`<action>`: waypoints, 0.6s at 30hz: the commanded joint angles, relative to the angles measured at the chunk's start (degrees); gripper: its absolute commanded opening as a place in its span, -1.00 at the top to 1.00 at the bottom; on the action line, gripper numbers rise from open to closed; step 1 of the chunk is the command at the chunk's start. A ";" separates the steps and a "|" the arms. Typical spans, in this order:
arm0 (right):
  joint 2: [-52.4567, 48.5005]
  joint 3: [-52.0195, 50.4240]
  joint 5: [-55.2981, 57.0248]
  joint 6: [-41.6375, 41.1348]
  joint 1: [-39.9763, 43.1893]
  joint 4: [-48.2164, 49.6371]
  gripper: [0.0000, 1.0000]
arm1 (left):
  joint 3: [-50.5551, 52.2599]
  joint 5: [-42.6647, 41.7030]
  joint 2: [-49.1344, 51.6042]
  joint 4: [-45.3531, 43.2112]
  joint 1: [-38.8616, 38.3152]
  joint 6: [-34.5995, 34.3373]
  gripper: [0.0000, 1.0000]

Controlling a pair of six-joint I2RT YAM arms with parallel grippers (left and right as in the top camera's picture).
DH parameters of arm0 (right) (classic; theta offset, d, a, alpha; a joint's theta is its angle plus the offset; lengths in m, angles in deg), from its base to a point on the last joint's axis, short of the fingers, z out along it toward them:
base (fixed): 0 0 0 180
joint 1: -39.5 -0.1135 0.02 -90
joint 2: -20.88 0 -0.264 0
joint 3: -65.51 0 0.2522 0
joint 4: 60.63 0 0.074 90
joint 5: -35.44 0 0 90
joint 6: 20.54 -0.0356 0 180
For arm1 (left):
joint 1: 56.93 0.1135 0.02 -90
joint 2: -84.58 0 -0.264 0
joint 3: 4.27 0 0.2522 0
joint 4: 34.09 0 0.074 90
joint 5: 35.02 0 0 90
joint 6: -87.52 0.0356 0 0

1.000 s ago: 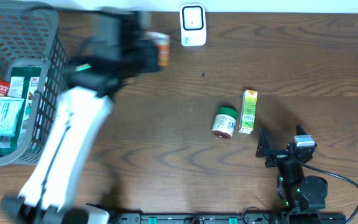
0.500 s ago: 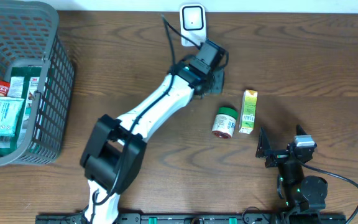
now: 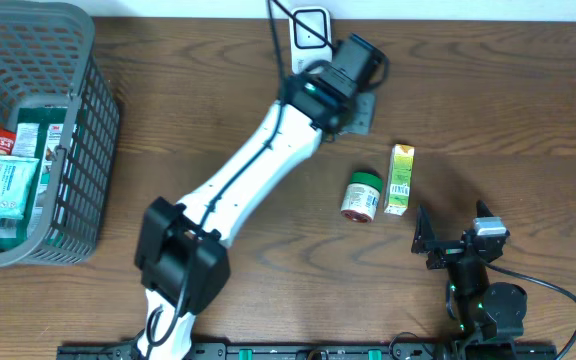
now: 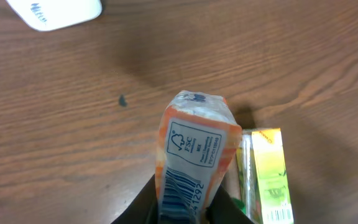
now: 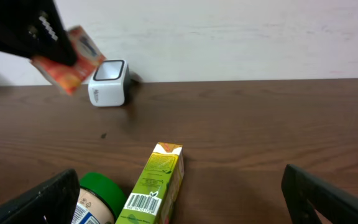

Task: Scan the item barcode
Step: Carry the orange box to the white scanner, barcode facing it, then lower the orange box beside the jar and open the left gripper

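- Orange carton (image 4: 194, 158): task item, a printed pack with a barcode strip on its narrow face. It is held up off the table close to the scanner and tilted.
- White scanner (image 3: 309, 28): stands at the far edge of the brown wooden table (image 3: 528, 100), against the wall.
- Left gripper (image 4: 182, 208): jaws clenched on the upper end of the orange carton, with the arm stretched out to just right of the scanner.
- Right gripper (image 3: 455, 232): jaws spread wide and empty, well apart from the scanner at the near right.
- Green-and-yellow carton (image 3: 400, 178): lies flat, nearer the robot than the scanner and to its right, barcode visible.
- Green-lidded jar (image 3: 362, 195): lies on its side, likewise nearer the robot and slightly right of the scanner.
- Grey basket (image 3: 88, 120): far left of the scanner, with packets inside.
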 commanded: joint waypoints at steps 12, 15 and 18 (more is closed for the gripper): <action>0.20 -0.07 -0.24 -0.74 -0.35 -0.24 -0.98 | -0.39 12.85 12.66 -8.00 -6.23 -2.12 0.54; 0.20 -0.07 -0.24 -0.74 -0.35 -0.24 -0.99 | -0.39 12.81 13.57 -9.16 -6.25 -3.78 0.53; 0.20 -0.07 -0.26 -0.72 -0.35 -0.22 -0.98 | -0.39 12.76 14.91 -9.25 -6.25 -6.88 0.42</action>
